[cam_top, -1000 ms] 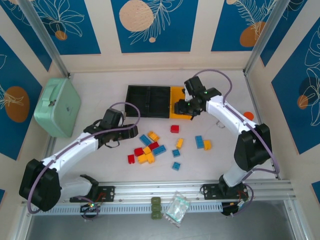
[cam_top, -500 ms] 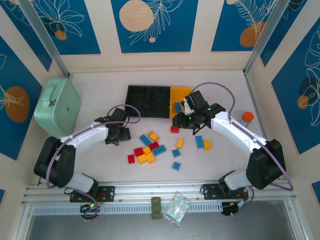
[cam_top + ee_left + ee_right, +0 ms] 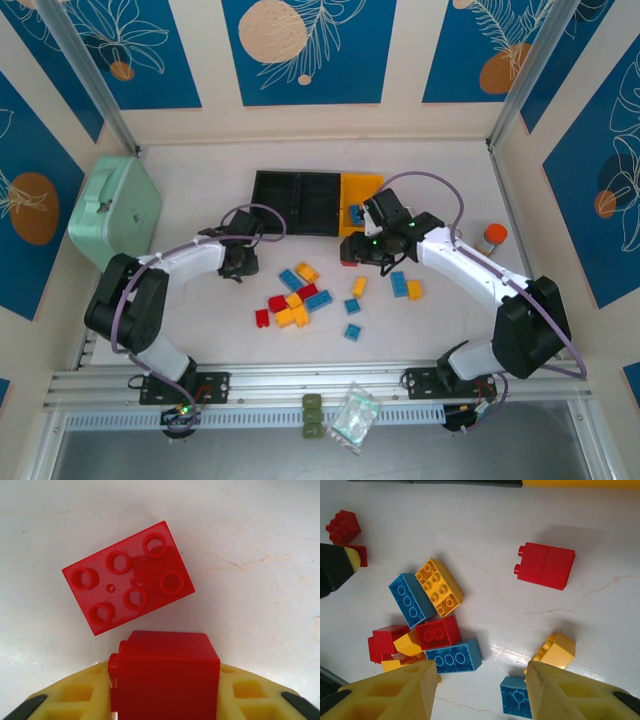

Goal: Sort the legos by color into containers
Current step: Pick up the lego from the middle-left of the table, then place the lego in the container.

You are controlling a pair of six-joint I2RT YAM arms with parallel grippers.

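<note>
- Left fingers (image 3: 70, 697) — clenched on a red brick (image 3: 167, 675); a second red brick (image 3: 127, 577) lies near it on the table (image 3: 260, 540), studs up.
- Right fingers (image 3: 560, 695) — spread, empty, over the loose bricks (image 3: 439, 586).
- Bins (image 3: 275, 205) — farther back, beyond the pile.
- Handling, we judge — light, rigid, slick plastic; pinch flat opposite sides.

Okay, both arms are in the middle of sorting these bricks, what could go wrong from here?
The left fingers grip a red brick with a second red brick lying just ahead; moving off low could shove it. The right fingers, open, hang above a yellow brick close beside a blue brick; closing there might catch both colours.
</note>
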